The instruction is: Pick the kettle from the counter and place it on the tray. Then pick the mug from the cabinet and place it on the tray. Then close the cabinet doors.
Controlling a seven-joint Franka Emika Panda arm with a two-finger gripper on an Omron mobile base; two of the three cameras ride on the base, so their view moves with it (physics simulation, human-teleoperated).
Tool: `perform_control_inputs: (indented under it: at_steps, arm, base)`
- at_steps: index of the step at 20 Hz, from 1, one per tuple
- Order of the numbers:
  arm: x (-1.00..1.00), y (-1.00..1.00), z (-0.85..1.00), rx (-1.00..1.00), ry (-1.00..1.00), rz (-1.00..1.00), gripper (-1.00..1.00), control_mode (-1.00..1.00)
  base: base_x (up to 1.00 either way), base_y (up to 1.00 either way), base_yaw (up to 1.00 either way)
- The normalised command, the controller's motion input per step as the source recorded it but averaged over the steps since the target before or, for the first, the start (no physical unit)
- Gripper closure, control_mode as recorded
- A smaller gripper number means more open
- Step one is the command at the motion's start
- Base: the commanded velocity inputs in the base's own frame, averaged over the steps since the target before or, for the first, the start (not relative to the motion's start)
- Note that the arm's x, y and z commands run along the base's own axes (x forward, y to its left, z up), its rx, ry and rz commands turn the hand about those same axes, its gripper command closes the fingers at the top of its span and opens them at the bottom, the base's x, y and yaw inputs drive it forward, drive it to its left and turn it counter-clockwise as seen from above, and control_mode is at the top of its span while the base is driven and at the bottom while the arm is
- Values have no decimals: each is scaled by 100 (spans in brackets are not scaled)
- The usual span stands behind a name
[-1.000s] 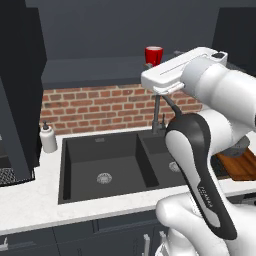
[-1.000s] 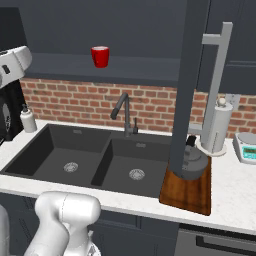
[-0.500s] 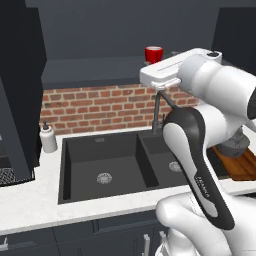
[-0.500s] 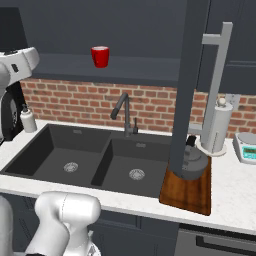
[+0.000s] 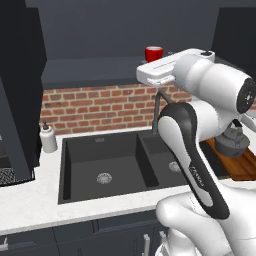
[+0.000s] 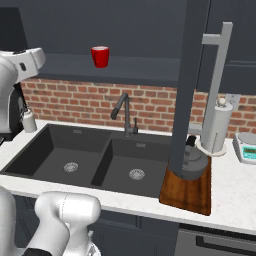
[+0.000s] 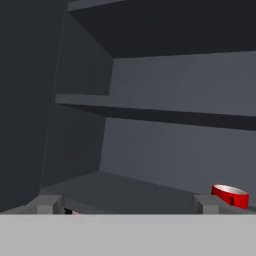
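The red mug point(image 5: 154, 53) stands on the bottom shelf of the open cabinet point(image 5: 100, 75), above the sink. In the hand view the mug point(image 7: 231, 195) is low at the right, just beyond the right fingertip point(image 7: 206, 204). My gripper point(image 7: 127, 205) is open wide with nothing between its fingers, and faces the dark cabinet interior. My white hand point(image 5: 160, 73) hovers just below and in front of the mug. The dark grey kettle point(image 5: 234, 142) sits on the wooden tray point(image 6: 186, 192) on the counter point(image 5: 30, 200). An open cabinet door point(image 6: 187, 85) partly hides the kettle point(image 6: 194, 161).
A black double sink point(image 6: 90, 165) with a dark faucet point(image 6: 125, 112) lies below the cabinet. A soap bottle point(image 5: 48, 138) stands left of it. A paper-towel roll point(image 6: 219, 127) and a scale point(image 6: 246, 148) stand right of the tray. The left cabinet door point(image 5: 20, 90) hangs open.
My arm has turned slightly and the hand has crept a little toward the cabinet at the same height. The jaws stay open. Mug and kettle have not moved.
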Motion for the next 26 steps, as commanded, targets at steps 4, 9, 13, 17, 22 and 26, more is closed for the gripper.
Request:
perform_control_inputs:
  at_steps: [4, 9, 13, 17, 22, 26]
  arm:
    - [25, -2, -15, 0, -4, 0, -100, -100]
    - [24, -8, -2, 0, 0, 0, -100, -100]
    - [24, -1, 0, 0, 0, 0, -100, -100]
    - [20, -6, 0, 0, 0, 0, -100, -100]
    - [12, -7, 1, 0, 0, 0, -100, -100]
    - [10, -10, 0, 0, 0, 0, -100, -100]
  base:
    - [0, 0, 0]
    - [0, 0, 0]
    - [0, 0, 0]
    - [0, 0, 0]
    - [0, 0, 0]
    - [0, 0, 0]
